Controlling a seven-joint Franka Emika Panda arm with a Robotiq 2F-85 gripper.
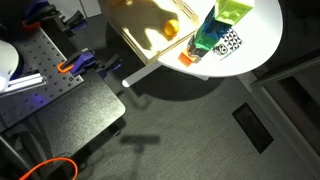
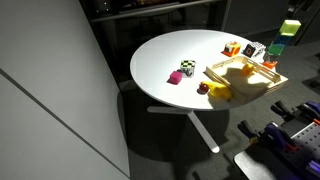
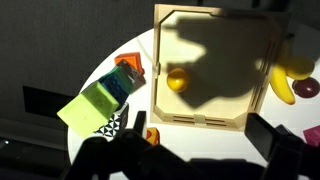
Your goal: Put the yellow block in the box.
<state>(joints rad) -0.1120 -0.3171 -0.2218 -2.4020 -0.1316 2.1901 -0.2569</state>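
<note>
The yellow block (image 3: 88, 110) is lime-yellow and tops a tower of blocks; a darker green block (image 3: 113, 90) and a blue block (image 3: 126, 76) sit under it. The tower stands on the white table beside the box and shows in both exterior views (image 1: 235, 10) (image 2: 291, 28). The box (image 3: 158, 60) is shallow pale wood and holds a small round yellow-orange object (image 3: 177, 80); it also shows in both exterior views (image 1: 130, 38) (image 2: 262, 83). My gripper (image 3: 200, 135) is open and empty, high above the box's near wall, to the right of the tower. It shows only in the wrist view.
A checkered cube (image 3: 112, 126) and an orange block (image 3: 150, 135) lie at the tower's foot. A banana (image 3: 285, 82) and a dark red round thing (image 3: 308, 88) lie beside the box. A second checkered cube (image 2: 187, 68) and a pink piece (image 2: 176, 78) sit mid-table.
</note>
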